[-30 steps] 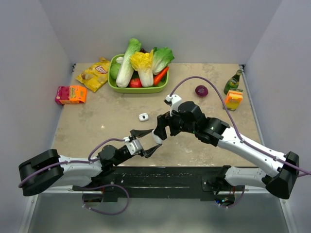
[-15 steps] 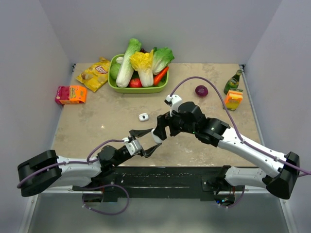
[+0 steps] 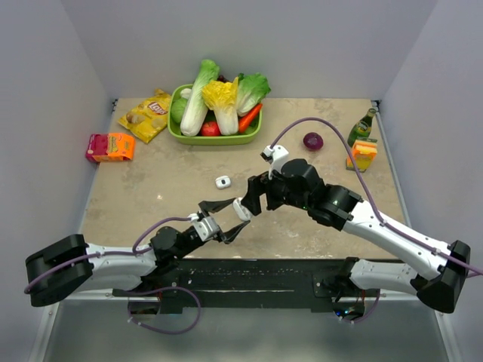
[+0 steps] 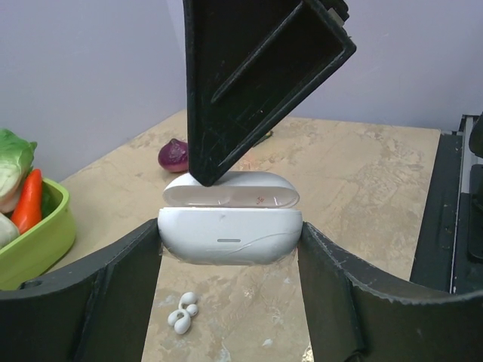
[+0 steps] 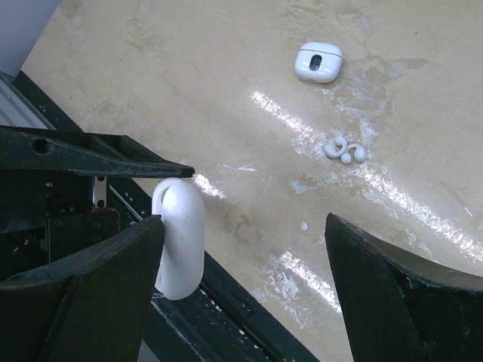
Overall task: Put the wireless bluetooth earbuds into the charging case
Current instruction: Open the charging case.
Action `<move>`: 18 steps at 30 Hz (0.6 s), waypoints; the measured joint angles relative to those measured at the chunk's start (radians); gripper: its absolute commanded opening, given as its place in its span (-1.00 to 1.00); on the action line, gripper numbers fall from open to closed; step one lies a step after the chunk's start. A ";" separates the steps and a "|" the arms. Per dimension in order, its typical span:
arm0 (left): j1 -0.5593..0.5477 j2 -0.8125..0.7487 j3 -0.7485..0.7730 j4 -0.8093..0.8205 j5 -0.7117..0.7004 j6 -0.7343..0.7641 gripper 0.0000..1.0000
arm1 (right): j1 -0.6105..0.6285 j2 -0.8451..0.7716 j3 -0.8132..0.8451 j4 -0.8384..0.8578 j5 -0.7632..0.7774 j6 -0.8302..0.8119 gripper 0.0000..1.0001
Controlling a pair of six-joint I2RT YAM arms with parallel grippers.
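My left gripper (image 4: 230, 230) is shut on the white charging case (image 4: 230, 235), gripping its two ends well above the table. The lid (image 4: 230, 190) stands slightly ajar. One dark finger (image 4: 249, 83) of my right gripper (image 5: 245, 226) comes down from above, its tip at the lid's left rear edge. That gripper is open wide with the case (image 5: 179, 237) against its left finger (image 5: 90, 279). The tiny white earbuds (image 4: 181, 313) lie together on the table below the case, also in the right wrist view (image 5: 346, 151). From above, the case (image 3: 241, 209) shows white between the grippers.
A small white rounded thing with a dark spot (image 3: 223, 182) lies beyond the earbuds. At the back stands a green bowl of vegetables (image 3: 215, 137). There are also a chips bag (image 3: 147, 115), a red-orange box (image 3: 110, 146), a red onion (image 3: 313, 141), a bottle (image 3: 361, 127) and a juice carton (image 3: 363, 154).
My right arm has shifted a little to the right, its fingers staying at the case. The left gripper and the case have barely moved.
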 measured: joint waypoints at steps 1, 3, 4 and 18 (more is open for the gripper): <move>0.000 -0.001 0.000 0.000 -0.002 0.000 -1.00 | 0.000 -0.006 0.000 -0.002 0.013 0.000 0.77; 0.000 -0.005 0.000 0.000 -0.005 0.000 -1.00 | -0.001 -0.017 0.000 -0.008 0.027 0.001 0.77; -0.001 -0.009 0.000 0.000 -0.005 0.000 -1.00 | -0.002 -0.025 0.000 -0.011 0.039 0.000 0.77; -0.012 -0.040 0.000 0.024 -0.011 0.011 -1.00 | -0.007 -0.144 -0.065 0.114 -0.029 0.064 0.62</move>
